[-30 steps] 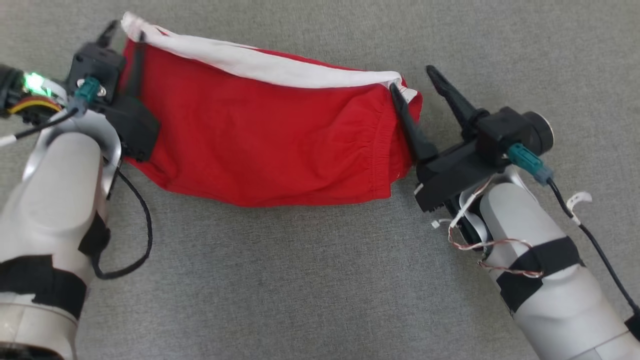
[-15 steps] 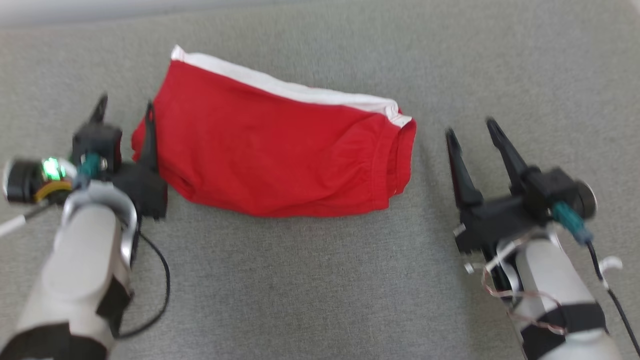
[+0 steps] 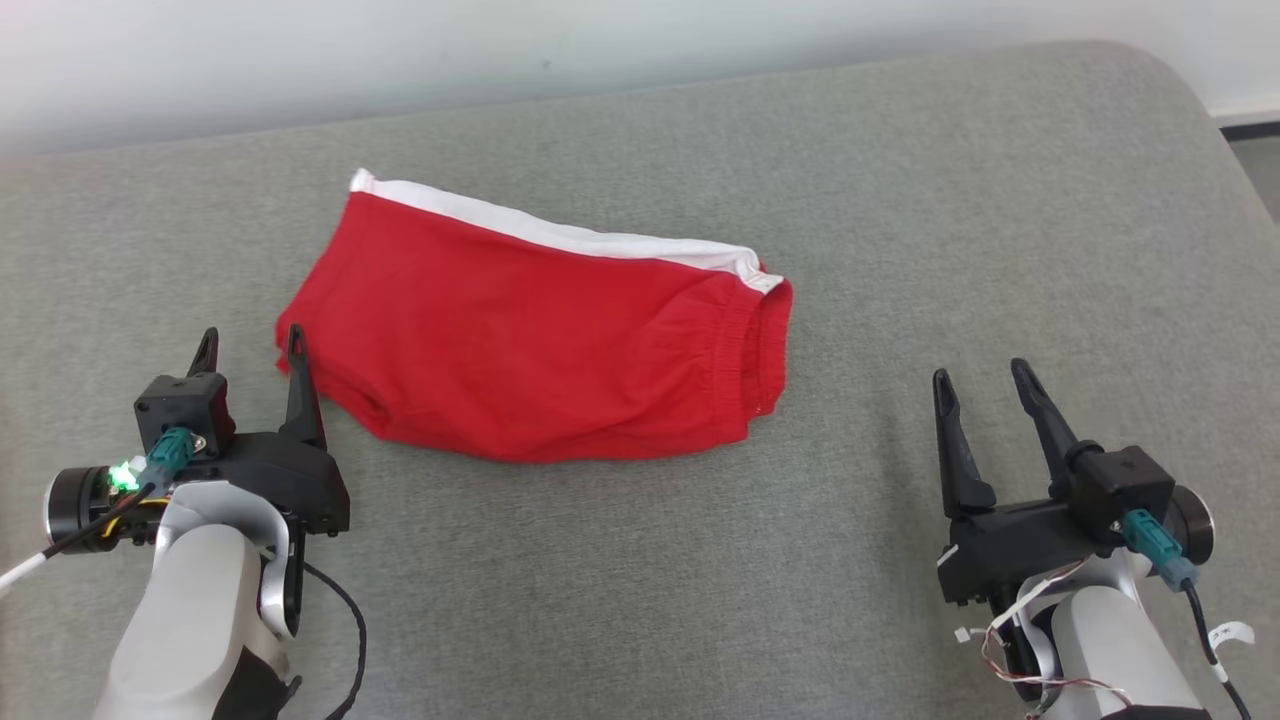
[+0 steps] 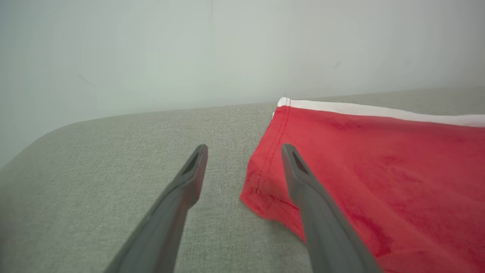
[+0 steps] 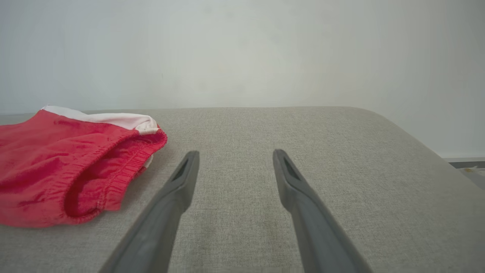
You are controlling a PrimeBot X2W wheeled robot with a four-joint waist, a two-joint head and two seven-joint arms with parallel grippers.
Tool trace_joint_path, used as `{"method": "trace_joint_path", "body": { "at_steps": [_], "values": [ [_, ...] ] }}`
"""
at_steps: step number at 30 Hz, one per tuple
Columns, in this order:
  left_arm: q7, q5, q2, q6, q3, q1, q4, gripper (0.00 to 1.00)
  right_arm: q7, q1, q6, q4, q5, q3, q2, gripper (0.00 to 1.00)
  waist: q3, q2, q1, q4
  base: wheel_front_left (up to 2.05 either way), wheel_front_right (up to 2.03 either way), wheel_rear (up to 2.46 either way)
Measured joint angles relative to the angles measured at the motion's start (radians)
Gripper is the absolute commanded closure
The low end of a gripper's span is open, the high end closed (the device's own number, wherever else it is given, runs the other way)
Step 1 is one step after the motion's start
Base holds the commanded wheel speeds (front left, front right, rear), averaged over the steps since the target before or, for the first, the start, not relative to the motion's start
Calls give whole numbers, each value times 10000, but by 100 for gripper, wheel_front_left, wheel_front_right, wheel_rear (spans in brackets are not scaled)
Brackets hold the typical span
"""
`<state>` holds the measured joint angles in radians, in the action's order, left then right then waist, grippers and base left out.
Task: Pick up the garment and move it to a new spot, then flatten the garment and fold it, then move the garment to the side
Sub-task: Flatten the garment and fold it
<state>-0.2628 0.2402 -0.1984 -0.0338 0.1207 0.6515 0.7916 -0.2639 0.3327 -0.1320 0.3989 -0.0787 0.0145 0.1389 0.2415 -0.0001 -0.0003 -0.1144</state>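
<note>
The garment, red shorts with a white stripe along the far edge, lies folded on the grey cushion. In the left wrist view its hemmed leg end is at the right; in the right wrist view its elastic waistband end is at the left. My left gripper stands open just off the garment's left end, right finger in front of the cloth. My right gripper is open, well to the right of the waistband, nothing between its fingers.
The grey cushion stretches wide, its rounded corner at the far right. A pale wall runs behind it. A strip of floor shows past the right edge.
Both grippers let go of the garment's ends and drew back toward me, opening fully. The head camera tilted up, so the garment sits lower and smaller in view.
</note>
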Motion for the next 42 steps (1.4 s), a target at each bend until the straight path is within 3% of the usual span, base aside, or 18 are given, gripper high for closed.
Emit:
{"method": "trace_joint_path", "body": {
  "at_steps": [13,23,24,25,26,27,33,42],
  "values": [
    [0,-27,182,25,-629,-12,401,0,0,-10,0,-146,27,94,-100,0,420,1,2,-540,0,0,0],
    [-13,98,215,-2,-991,324,1745,0,0,8,0,-249,-4,151,-42,0,726,0,2,-777,0,0,0],
    [-15,98,222,4,-997,371,1802,6,0,8,0,-255,-4,153,-42,0,747,0,2,-771,0,0,0],
    [-35,98,236,46,-1005,433,1870,52,0,8,0,-257,-4,153,-48,0,765,0,2,-757,0,0,0],
    [-35,98,249,56,-1012,480,1919,89,0,10,0,-255,-4,146,-56,0,773,1,2,-739,0,0,0],
    [-38,98,280,82,-1022,533,2004,100,0,27,0,-238,-4,115,-75,0,772,0,2,-702,0,0,0],
    [-27,90,391,79,-1189,443,1804,100,0,85,0,-167,-4,104,-119,0,579,3,4,-600,0,0,0],
    [0,107,1214,67,-1923,-1992,-173,100,0,-712,0,303,2,188,-393,0,-694,2,3,-259,0,0,0]
  ]
}}
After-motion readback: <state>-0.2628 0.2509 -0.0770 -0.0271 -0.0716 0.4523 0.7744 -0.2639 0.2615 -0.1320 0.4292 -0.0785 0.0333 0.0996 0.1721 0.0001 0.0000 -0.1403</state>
